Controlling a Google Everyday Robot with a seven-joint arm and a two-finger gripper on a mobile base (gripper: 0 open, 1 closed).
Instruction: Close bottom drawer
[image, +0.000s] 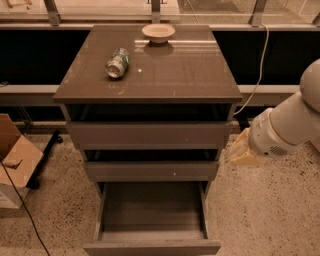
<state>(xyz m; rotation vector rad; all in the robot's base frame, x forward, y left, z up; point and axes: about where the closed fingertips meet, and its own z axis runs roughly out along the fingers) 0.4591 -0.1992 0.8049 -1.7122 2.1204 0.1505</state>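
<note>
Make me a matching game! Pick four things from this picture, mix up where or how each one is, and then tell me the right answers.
Things:
1. bottom drawer
2. can
3. bowl
4. gripper

Places or states:
A. lying on its side on the cabinet top
B. off to the right, lower than the cabinet top
C. pulled out, open
D. upright, at the back of the cabinet top

Right pairs: 1-C, 2-A, 3-D, 4-B.
</note>
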